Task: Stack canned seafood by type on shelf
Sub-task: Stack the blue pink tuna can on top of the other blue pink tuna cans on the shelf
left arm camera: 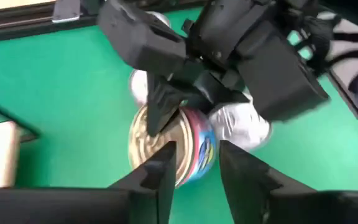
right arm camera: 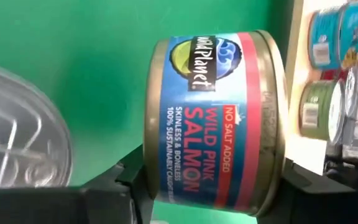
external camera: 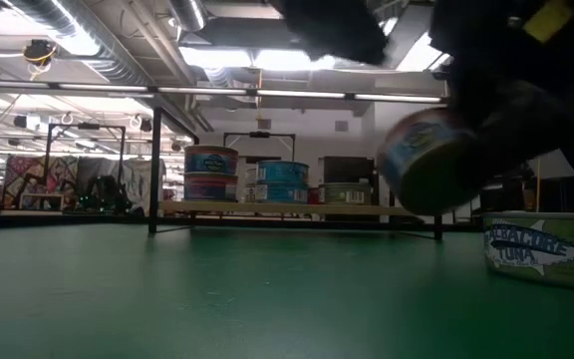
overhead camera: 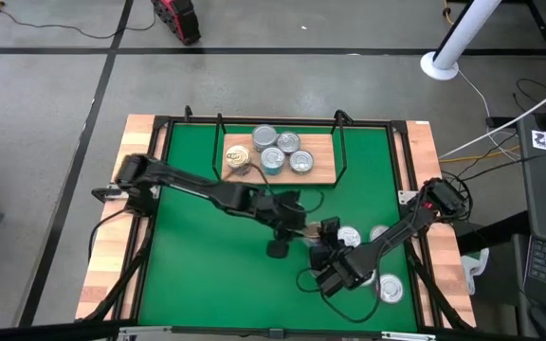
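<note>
From above, both arms met over the green mat [overhead camera: 197,256], south of the shelf [overhead camera: 322,173] bearing stacked tins [overhead camera: 275,142]. Right wrist: the right gripper [right arm camera: 210,180] clamped a salmon tin [right arm camera: 213,121] by its ends. Left wrist: the left gripper [left arm camera: 197,165] stood part-open short of that tin

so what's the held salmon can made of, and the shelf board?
Salmon can: looks like metal with gold-toned rims, brushed gold lid in the left wrist view, wrapped in a glossy printed paper or film label. It sits between the right gripper fingers. Shelf board: pale wood, matte, faint grain; thin black wire uprights.
</note>
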You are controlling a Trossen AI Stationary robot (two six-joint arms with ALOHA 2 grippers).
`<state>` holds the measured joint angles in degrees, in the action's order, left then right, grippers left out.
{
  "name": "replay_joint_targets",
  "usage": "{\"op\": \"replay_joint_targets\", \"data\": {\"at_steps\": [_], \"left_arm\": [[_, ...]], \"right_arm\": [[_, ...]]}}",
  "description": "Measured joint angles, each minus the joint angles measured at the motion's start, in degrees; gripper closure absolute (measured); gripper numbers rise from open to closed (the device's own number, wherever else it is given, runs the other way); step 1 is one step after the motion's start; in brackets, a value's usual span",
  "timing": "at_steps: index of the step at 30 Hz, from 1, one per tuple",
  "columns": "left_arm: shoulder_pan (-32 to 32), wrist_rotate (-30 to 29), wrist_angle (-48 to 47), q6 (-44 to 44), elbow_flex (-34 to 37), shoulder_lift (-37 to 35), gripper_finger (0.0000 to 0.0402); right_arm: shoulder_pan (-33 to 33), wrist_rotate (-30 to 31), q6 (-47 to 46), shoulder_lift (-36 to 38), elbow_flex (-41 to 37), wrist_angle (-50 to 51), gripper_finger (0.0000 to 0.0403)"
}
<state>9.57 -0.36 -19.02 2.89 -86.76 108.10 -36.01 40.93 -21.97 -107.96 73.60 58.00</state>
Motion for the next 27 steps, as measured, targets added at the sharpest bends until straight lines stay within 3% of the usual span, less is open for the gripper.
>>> {"op": "replay_joint_targets", "data": {"at_steps": [8,16,21,27], "left_arm": [[-0.10,-6.20,-19.25,-4.06,0.02,-13.58,0.0275],[-0.36,-18.05,-32.31,-9.07,0.02,-25.48,0.0274],[-0.89,-21.53,-35.36,-10.33,0.04,-29.94,0.0274],[-1.10,-22.81,-36.43,-9.16,0.07,-31.76,0.0274]], "right_arm": [[6.39,8.70,20.25,0.00,2.91,-12.52,0.0224],[18.05,9.94,54.77,0.00,4.37,-41.31,0.0215],[26.01,3.72,71.53,0.00,4.39,-59.77,0.0221],[35.11,-13.44,78.13,0.00,4.39,-69.28,0.0214]]}}
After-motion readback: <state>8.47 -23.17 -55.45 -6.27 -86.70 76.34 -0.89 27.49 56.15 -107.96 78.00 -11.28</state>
